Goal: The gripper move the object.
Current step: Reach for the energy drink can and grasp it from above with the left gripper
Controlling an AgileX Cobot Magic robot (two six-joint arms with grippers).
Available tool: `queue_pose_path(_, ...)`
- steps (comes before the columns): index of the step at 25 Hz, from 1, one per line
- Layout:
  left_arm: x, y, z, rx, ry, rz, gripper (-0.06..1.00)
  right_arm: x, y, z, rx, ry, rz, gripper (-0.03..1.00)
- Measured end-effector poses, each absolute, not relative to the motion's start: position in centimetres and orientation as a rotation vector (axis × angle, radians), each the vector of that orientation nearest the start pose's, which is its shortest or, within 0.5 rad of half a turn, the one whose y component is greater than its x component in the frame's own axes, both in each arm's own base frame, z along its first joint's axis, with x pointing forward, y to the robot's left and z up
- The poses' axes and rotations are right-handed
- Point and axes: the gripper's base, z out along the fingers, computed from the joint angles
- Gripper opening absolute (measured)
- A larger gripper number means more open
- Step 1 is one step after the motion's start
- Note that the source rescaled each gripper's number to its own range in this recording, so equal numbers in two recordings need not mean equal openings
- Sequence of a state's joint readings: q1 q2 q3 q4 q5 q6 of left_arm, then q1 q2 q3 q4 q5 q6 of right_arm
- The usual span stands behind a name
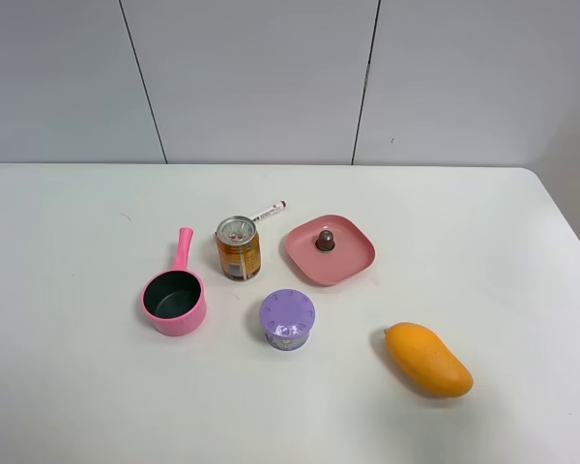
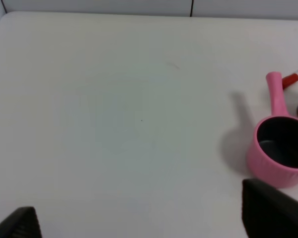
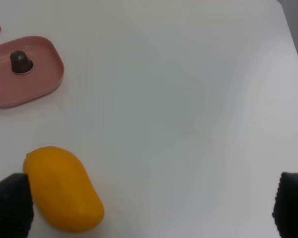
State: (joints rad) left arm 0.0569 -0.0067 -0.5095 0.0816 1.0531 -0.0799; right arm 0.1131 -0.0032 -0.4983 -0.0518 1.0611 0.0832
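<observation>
The can (image 1: 238, 248) stands upright near the table's (image 1: 68, 406) middle, slightly toward the left edge. The left gripper (image 2: 139, 210), fingers wide apart, looks the nearer. The pan (image 2: 280, 148) sits between it and the can. The right gripper (image 3: 151, 203), also spread, faces the mango (image 3: 62, 188) and plate (image 3: 39, 84). The pen (image 1: 268, 212) lies on the can's far-edge side and the tub (image 1: 288, 320) on its near-edge side.

My black claw (image 2: 145, 219) gapes wide above the white tabletop (image 2: 114, 109); a small pink dark-lined saucepan (image 2: 274, 168) stands near one finger.

Black jaws, seemingly ribbed, mostly cropped
</observation>
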Motion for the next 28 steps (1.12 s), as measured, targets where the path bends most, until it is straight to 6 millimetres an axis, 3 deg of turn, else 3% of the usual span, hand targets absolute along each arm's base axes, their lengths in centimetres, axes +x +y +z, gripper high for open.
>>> queue_pose_path(1,-0.72,0.6,28.07,-0.142,2.014,0.083,0.9,-0.48,-0.47,27.68,-0.028,2.043,0.061,1.0)
queue_pose_path(28,-0.66,0.6,28.48,-0.142,2.011,0.081,0.9,-0.48,-0.47,27.68,-0.028,2.043,0.061,1.0)
